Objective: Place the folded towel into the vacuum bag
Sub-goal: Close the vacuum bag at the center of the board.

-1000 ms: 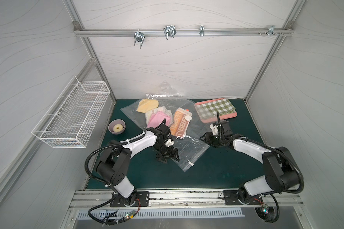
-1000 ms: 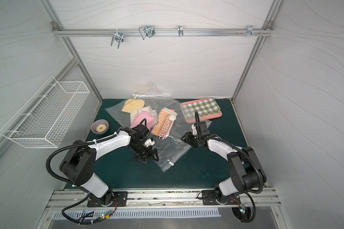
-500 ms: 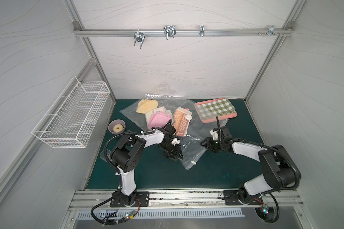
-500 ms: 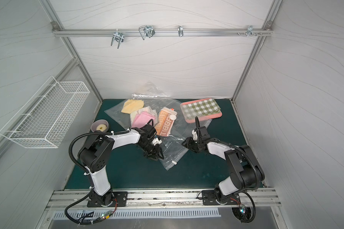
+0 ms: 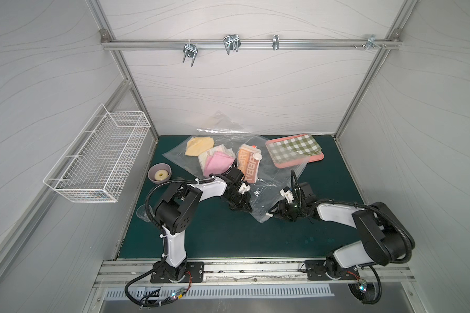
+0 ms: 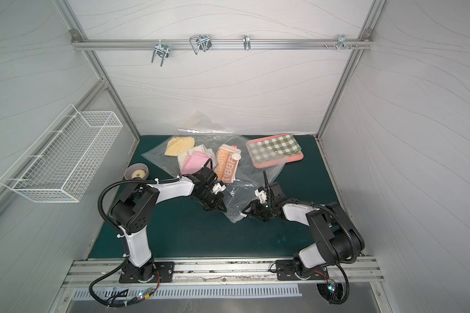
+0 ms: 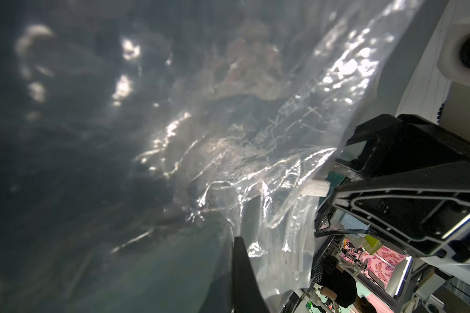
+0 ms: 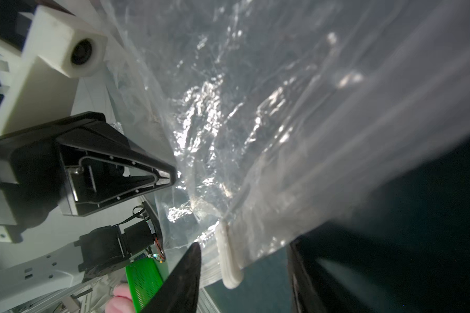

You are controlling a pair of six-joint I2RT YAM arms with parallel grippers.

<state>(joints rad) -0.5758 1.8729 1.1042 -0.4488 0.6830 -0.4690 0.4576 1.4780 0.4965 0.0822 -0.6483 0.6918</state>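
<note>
Plastic vacuum bag (image 5: pixel 272 184): transparent, crinkled, glossy.

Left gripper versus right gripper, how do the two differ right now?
The left gripper is shut, pinching an edge of the vacuum bag; the right gripper stands open. The right gripper straddles the white slider clip; the left gripper is clear of it. Both are at the bag's near end.

Big white block letters are showing on the orange cloth (image 5: pixel 248 165), reading roughly "ABBI", while faint print on the vacuum bag (image 7: pixel 291 119) is coming out too blurred to read.
</note>
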